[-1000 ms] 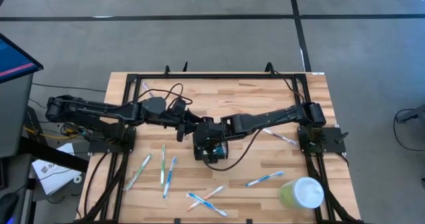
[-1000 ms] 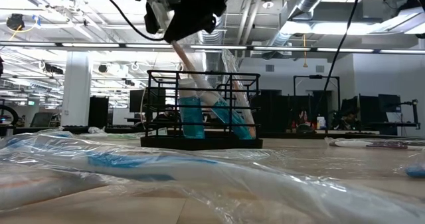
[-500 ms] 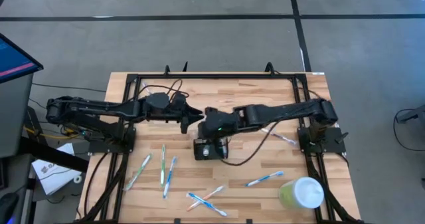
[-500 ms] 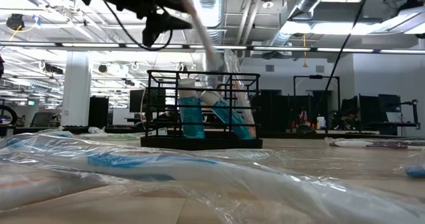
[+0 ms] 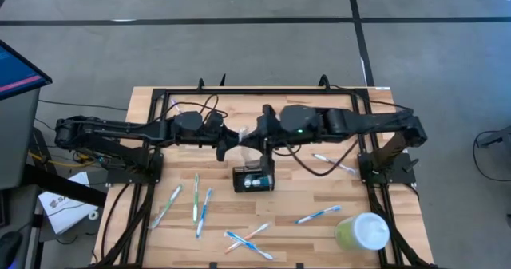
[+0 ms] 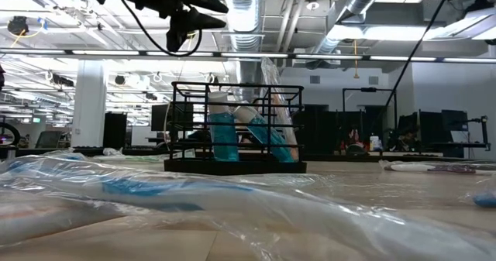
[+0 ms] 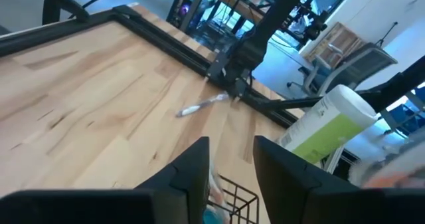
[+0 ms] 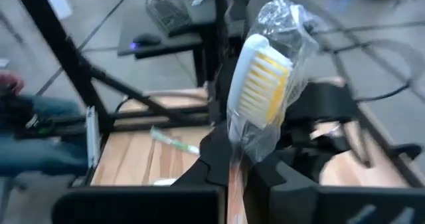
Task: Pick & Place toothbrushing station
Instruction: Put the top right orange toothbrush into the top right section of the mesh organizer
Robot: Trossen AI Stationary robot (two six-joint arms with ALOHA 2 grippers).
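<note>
One camera looks straight down on the whole table (image 5: 319, 201). One sits low at the table's six o'clock edge, looking across. Each wrist camera looks close past its own fingers. High and low both see the black holder (image 5: 253, 179).

Both arms are reaching inward over the middle of the bench, wrists nearly meeting tip to tip. The left gripper (image 5: 239, 136) is pointing toward the right arm, its jaws standing a little apart with nothing between them. The right gripper (image 5: 257, 133) is facing it, jaws pinching a wrapped toothbrush (image 8: 255, 91) whose bristle head is sticking out past the fingers (image 8: 216, 154).
</note>
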